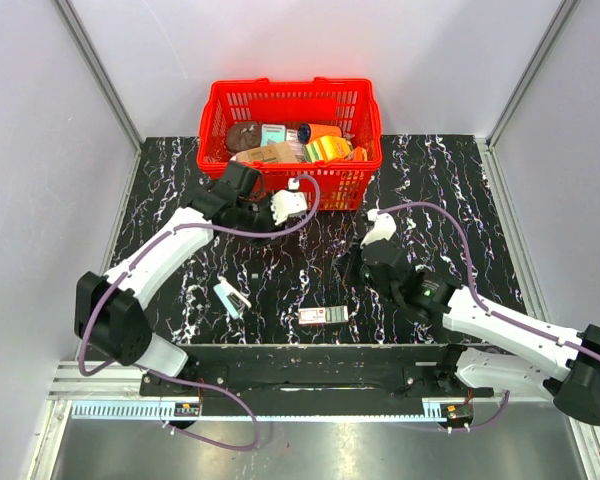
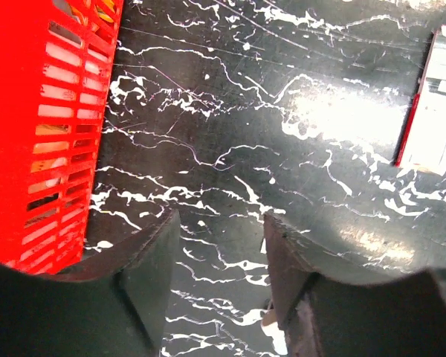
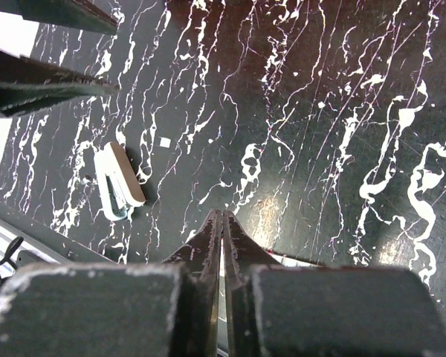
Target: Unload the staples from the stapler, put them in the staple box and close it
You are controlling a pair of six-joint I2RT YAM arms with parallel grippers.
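Note:
The stapler, pale teal and white, lies on the black marbled table at the front left. In the right wrist view the stapler rests on its side, left of my fingers and apart from them. No staples show. My left gripper hovers near the front wall of the red basket, far from the stapler. Seen from its own wrist, the left gripper is open with only bare table between the fingers. My right gripper is shut on nothing above the table middle.
The red basket holds several packaged items and stands at the back. A flat white-and-red carton lies near the front edge, and in the right wrist view it is partly hidden under the fingers. A small white scrap lies near the stapler.

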